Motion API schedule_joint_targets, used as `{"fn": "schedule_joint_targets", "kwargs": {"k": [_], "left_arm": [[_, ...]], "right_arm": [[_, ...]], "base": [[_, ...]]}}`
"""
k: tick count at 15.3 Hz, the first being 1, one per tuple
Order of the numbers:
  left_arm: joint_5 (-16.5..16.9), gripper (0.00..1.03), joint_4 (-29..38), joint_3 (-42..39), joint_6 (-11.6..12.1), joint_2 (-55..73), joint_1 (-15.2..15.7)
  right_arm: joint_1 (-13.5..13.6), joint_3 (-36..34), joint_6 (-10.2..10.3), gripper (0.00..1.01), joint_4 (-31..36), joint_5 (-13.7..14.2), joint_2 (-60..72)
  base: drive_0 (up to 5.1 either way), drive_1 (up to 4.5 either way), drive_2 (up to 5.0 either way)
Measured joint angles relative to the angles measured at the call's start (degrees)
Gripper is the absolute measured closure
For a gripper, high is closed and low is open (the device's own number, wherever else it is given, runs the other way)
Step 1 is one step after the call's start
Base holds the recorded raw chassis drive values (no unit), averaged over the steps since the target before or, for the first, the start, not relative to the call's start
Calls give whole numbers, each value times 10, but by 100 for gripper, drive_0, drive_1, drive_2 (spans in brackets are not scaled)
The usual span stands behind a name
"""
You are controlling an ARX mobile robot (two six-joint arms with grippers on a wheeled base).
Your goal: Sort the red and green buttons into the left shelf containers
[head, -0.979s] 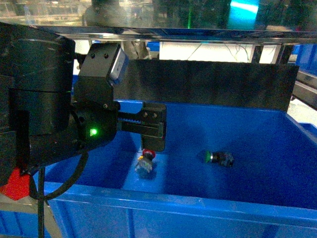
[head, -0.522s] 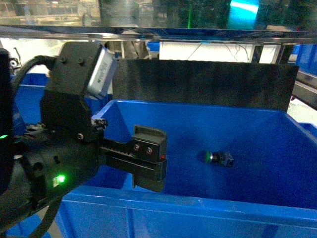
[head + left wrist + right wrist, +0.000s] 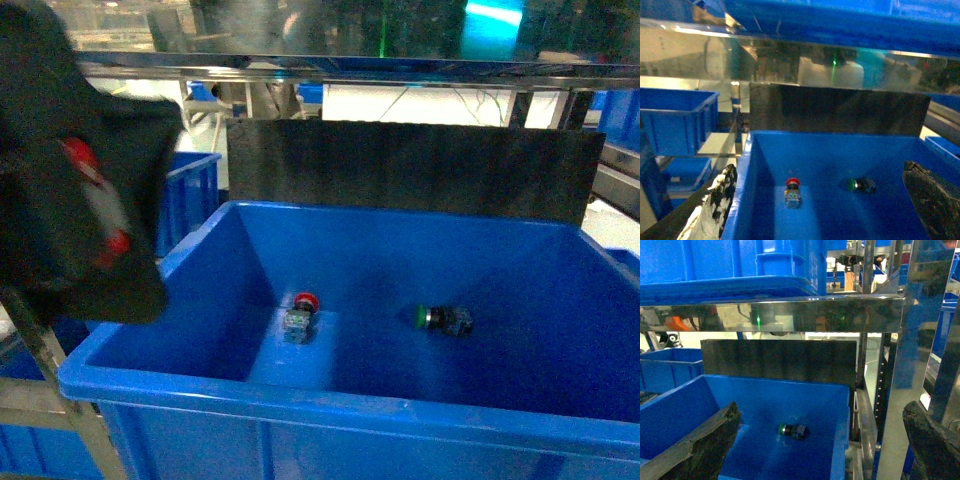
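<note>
A red button (image 3: 303, 312) with a grey body lies on the floor of a large blue bin (image 3: 300, 395), near its left wall. The green button (image 3: 440, 318) lies on its side to the right of it. The left wrist view shows the red button (image 3: 792, 190) and green button (image 3: 860, 185). My left gripper (image 3: 820, 172) is open in front of the bin, holding nothing. Its arm (image 3: 80, 200) is a dark blur at the far left. My right gripper (image 3: 821, 412) is open and empty in front of the bin's right side, with the green button (image 3: 793, 430) ahead. A blue shelf container (image 3: 675, 115) stands to the left.
A dark panel (image 3: 400, 170) stands behind the bin, under a steel shelf rail (image 3: 350, 65). A steel upright (image 3: 900, 365) rises right of the bin's right wall (image 3: 842, 440). Another blue bin (image 3: 730, 265) sits on the shelf above. More blue bins (image 3: 185, 200) sit at the left.
My left gripper has drawn back out of the bin, up and to the left. The red button it covered now lies in plain sight. The green button has not moved.
</note>
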Motion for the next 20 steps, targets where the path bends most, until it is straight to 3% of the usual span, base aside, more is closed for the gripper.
{"fn": "schedule_joint_targets", "kwargs": {"k": [2,5,6,7,8,10,14,15,16,17,20], "left_arm": [[-131,5,-139,4,-14,-156,-37],[-148,5,-138,14,-17,-165,-40],[-135,10,-162,14,-3,-167,-33],[-94,22,-188,-3,34,-198,-2],[-77,29,-195,-17,50,-223,22],[-17,53,-214,-48,70,-285,88],[77,91,-246,-89,79,-351,180],[98,102,-250,-95,78,-368,201],[112,101,-257,-100,79,-381,217],[129,101,-262,-106,79,-390,232],[170,101,-279,-122,80,-422,272]], "right_arm": [[0,0,0,3,0,0,0],[1,0,-2,3,-6,4,0],[38,5,-31,15,-71,82,-20],[92,0,-62,29,-94,150,-48],[112,-1,-70,37,-97,179,-56],[162,-12,-83,60,-107,240,-76],[225,-25,-88,99,-115,304,-96],[248,-26,-91,99,-122,337,-102],[294,-28,-90,99,-122,379,-107],[324,-38,-90,99,-116,387,-117],[319,-49,-91,99,-117,401,-127]], "base": [[0,0,0],[0,0,0],[0,0,0],[0,0,0],[0,0,0],[0,0,0],[0,0,0],[0,0,0],[0,0,0],[0,0,0],[0,0,0]]}}
